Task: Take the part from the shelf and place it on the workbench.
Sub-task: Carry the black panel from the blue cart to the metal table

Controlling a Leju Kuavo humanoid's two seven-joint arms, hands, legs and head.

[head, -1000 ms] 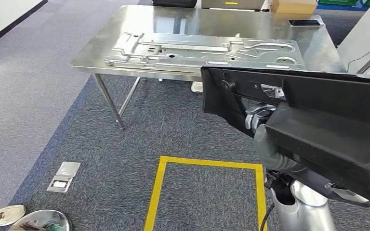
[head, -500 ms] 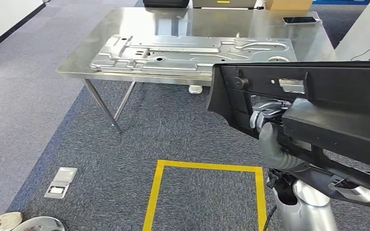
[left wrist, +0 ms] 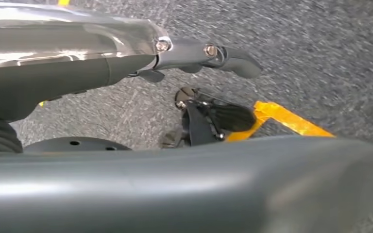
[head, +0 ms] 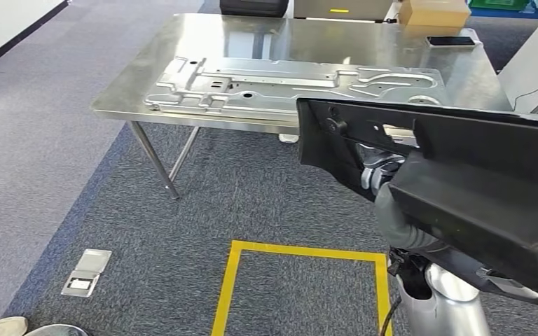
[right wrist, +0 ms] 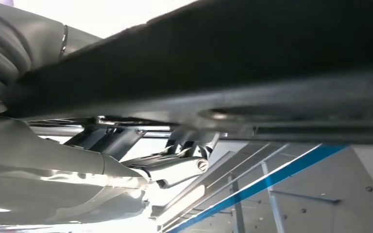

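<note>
nearest to you, the long black part (head: 462,175) crosses the right side of the head view, tilted, its far end cut off by the frame edge. the right hand (head: 385,183) sits under it, grey thumb wrapped up against the part's underside, fingers closed on it; the right wrist view shows the fingers (right wrist: 184,162) pressed to the dark underside of the part (right wrist: 233,73). the left hand (left wrist: 53,73) appears in the left wrist view with its fingers extended over carpet, beside a broad grey surface that you cannot identify; you cannot tell whether it holds anything.

below you, grey carpet (head: 112,210) carries a yellow taped rectangle (head: 232,280) and a small metal floor plate (head: 86,271). a shoe tip (head: 0,325) is cut off at the lower left corner.

further on stands the steel workbench (head: 122,94) on thin legs. a large stamped metal panel (head: 280,84) lies flat on it, its near right end hidden behind the part. the part is held in the air, short of the bench, not touching it.

at the far edge of the bench you see a dark phone (head: 450,40) and a cardboard box (head: 433,11), partly cut off.
</note>
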